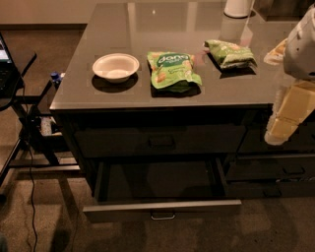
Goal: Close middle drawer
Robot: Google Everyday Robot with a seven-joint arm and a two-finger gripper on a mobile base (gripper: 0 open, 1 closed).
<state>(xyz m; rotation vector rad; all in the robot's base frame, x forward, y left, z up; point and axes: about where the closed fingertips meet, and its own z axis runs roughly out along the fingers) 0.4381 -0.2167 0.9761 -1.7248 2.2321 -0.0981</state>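
Note:
The middle drawer is pulled far out of the dark cabinet, low in the view. Its flat front panel faces me, with a small metal loop handle at its centre, and its long side walls run back under the counter. The inside looks empty. Above it, the taller-fronted top drawer with a dark handle is shut. My gripper hangs at the right edge, cream-coloured, in front of the right drawer column. It is above and to the right of the open drawer and does not touch it.
The grey countertop holds a white bowl, a green snack bag, a second green bag and a white object at the back. Narrower dark drawers are on the right. A black stand with cables is on the left.

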